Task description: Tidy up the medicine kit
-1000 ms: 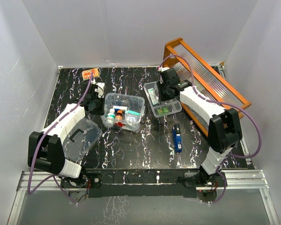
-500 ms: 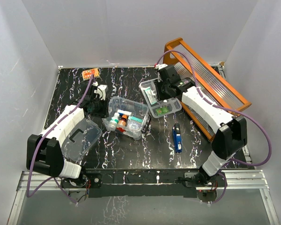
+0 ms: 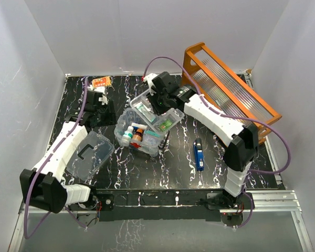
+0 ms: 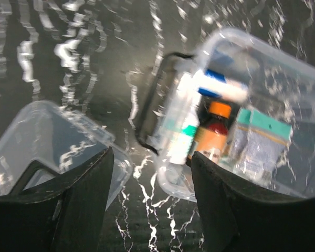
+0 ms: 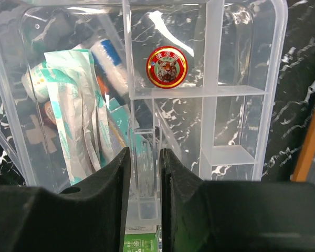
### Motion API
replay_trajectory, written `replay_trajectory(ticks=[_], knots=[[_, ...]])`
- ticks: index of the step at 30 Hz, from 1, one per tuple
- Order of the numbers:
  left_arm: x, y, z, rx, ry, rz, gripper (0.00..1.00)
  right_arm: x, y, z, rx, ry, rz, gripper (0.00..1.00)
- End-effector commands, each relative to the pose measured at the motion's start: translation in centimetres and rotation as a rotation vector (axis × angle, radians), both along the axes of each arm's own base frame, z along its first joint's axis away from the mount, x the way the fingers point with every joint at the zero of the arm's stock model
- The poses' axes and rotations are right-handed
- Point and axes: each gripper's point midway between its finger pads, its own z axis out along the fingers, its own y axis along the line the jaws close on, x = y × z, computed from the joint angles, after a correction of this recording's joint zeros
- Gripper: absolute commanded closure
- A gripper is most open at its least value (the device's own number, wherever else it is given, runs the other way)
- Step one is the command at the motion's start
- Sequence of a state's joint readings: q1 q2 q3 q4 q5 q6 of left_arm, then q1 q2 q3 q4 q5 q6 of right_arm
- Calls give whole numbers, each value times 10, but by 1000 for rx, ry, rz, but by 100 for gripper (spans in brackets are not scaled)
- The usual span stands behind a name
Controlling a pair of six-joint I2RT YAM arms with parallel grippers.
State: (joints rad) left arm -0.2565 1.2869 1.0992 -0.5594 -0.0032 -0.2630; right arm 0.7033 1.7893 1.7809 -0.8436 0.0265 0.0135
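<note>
Centre frame, the right end effector (image 5: 144, 157) pinches the divider of the tray (image 5: 244, 79) and should lower it level onto the kit (image 3: 147, 147), with the left end effector (image 4: 152, 157) spread nearby.

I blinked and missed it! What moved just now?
The right gripper, shut on the divider tray, carried it left from beside the orange rack to over the medicine box. The left gripper opened and backed away from the box, which turned slightly. The lid and blue item stayed.
</note>
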Motion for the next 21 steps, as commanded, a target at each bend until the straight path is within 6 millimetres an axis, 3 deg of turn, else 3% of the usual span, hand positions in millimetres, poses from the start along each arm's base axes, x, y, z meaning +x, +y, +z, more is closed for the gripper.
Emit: replay_trajectory(ticks=[1, 4, 9, 15, 21], knots=[[-7, 63, 49, 131, -130, 392, 40, -4, 30, 10, 8, -12, 169, 100], [-11, 84, 72, 166, -215, 496, 39, -7, 45, 8, 6, -7, 243, 100], [-14, 85, 103, 106, -329, 506, 38, -11, 67, -3, -42, 5, 337, 100], [-14, 73, 108, 40, -337, 472, 36, -21, 84, -17, -66, 35, 435, 100], [-10, 53, 99, -48, -303, 420, 36, -34, 93, -34, -92, 67, 514, 100]])
